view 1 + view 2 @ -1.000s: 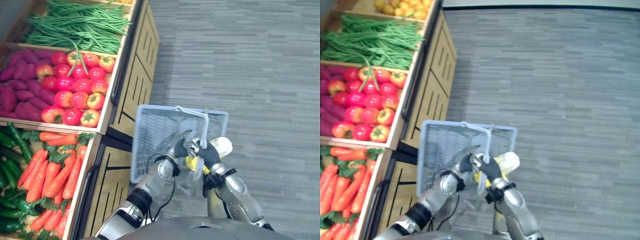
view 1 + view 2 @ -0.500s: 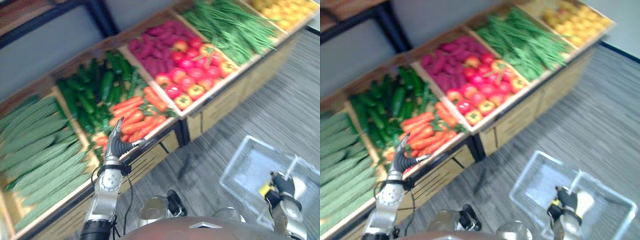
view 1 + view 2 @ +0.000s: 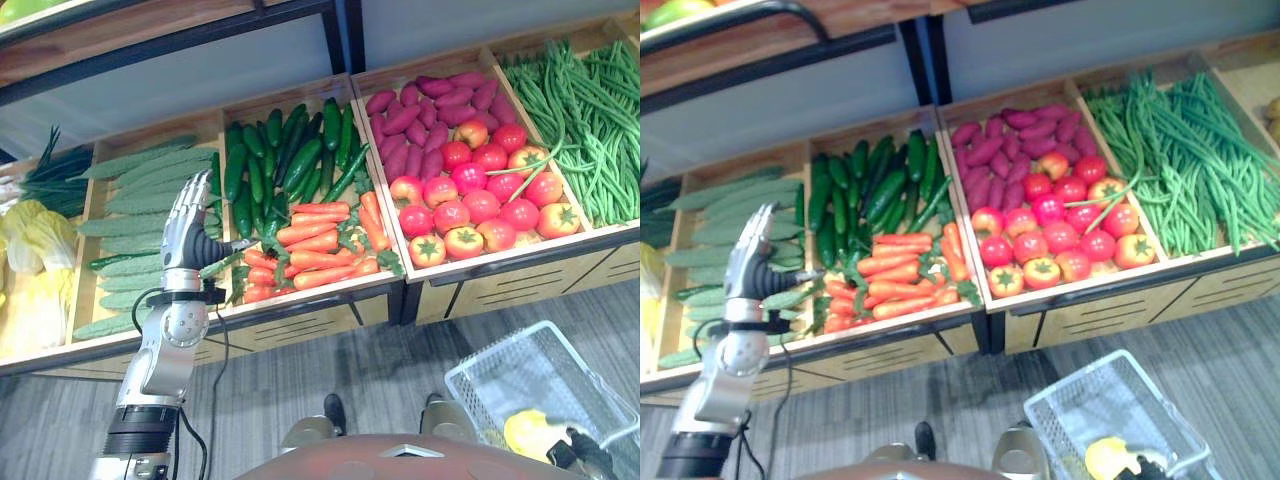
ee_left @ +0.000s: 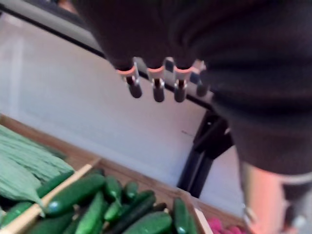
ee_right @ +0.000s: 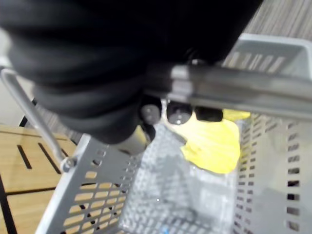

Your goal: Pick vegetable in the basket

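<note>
Left hand (image 3: 188,215): your fingers (image 4: 155,87) are straight and spread, holding nothing.
Vegetables: dark cucumbers (image 3: 270,165) lie just past the fingertips, with carrots (image 3: 310,245) beside the thumb.
Do: go down slowly and wrap one cucumber only.
Right hand (image 5: 87,63): it is curled round the handle (image 5: 234,90) of the basket (image 3: 495,350), which has a yellow vegetable (image 3: 528,432) inside.
Watch: the wooden divider (image 3: 222,120) runs under your fingers, so don't bump it.
</note>
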`<state>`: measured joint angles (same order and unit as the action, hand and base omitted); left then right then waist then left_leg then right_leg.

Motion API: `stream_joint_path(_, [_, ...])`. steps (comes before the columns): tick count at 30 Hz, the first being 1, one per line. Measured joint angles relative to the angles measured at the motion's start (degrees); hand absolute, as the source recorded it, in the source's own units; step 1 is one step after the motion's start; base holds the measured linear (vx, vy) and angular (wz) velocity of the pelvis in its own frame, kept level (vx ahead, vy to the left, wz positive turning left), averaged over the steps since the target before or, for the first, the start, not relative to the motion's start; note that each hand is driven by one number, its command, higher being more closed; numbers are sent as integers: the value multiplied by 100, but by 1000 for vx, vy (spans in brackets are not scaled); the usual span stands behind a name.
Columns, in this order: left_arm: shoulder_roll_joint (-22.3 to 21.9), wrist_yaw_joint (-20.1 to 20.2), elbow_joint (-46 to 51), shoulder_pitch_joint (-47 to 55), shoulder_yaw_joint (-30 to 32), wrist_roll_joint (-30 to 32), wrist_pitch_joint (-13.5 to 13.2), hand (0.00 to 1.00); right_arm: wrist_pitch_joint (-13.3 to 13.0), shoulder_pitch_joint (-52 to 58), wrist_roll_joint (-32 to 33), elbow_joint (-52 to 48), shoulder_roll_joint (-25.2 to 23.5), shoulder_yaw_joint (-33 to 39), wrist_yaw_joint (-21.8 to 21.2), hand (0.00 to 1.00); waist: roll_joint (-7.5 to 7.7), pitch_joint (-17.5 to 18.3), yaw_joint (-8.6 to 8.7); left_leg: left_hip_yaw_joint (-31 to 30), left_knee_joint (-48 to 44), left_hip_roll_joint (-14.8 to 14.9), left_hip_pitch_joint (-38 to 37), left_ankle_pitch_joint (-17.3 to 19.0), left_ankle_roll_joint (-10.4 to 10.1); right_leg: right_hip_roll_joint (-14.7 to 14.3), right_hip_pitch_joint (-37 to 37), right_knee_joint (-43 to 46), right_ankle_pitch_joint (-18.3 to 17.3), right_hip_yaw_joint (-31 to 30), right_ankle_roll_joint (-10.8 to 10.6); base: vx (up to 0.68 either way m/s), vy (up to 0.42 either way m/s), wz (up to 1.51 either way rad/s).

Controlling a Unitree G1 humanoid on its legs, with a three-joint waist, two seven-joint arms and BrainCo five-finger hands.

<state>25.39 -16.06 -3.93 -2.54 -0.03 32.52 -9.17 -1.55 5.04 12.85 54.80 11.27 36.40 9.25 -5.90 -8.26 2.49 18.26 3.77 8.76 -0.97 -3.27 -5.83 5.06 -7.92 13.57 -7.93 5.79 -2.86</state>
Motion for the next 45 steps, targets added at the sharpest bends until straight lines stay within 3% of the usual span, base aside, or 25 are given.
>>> stream_joint_path(8, [11,-18,-1130,-625,-337,466,380,0,-10,-532,-73,-358,-62,-387,196,100,-11,-821,112,668,-32,52,418,-20,25,-114,-490,-585,592,-544,-29,-32,19,-38])
stream_joint_path(13, [29,-29,-1725,-1045,-354,534,451,0,-10,-556,-71,-639,-65,-466,313,100,-33,-1034,114,980,-109,90,653,-18,25,-151,-757,-638,708,-690,-22,-8,-7,-18])
stream_joint_path(14, [44,-52,-1982,-1264,-378,530,488,100,-13,-613,-70,-738,-64,-552,363,100,-25,-1157,113,1051,-129,107,685,-18,25,-171,-804,-668,759,-750,-18,-34,-20,-30])
stream_joint_path(21, [208,-321,-2595,-2432,-233,704,624,100,-14,-863,-70,-1022,-116,-790,521,100,44,-1408,34,1574,-202,171,992,-13,31,-225,-1152,-944,1111,-1058,-32,-42,-21,-22])
stream_joint_path(27, [210,-141,-2888,-2929,-224,750,774,100,-14,-933,-70,-1139,-153,-1012,501,100,145,-1470,57,1802,-189,163,978,10,37,-193,-1134,-1099,1237,-1169,-92,-18,-9,-10])
stream_joint_path(33, [208,47,-2831,-2802,-348,765,845,100,-20,-764,-67,-1377,-302,-1011,495,100,198,-1499,103,1689,-191,158,721,-15,76,-138,-734,-1174,1196,-952,-107,61,-7,17])
stream_joint_path(36, [230,70,-2402,-2515,-292,766,1006,100,-41,-676,-66,-1321,-420,-1004,495,100,198,-1494,74,1548,-186,129,593,-16,77,-91,-512,-1191,1150,-797,-108,65,5,24])
stream_joint_path(40, [276,32,-1205,-2057,121,765,1003,100,-57,-571,-66,-1135,-442,-1001,481,100,182,-1448,15,1346,-179,91,368,-11,78,-35,-130,-1281,1065,-579,-132,34,6,27])
stream_joint_path(45, [303,-67,-549,-1573,587,766,1024,100,-49,-383,-64,-734,-463,-939,428,100,136,-877,-20,1157,-72,20,166,-9,79,-4,198,-1434,1039,-434,-129,42,4,15])
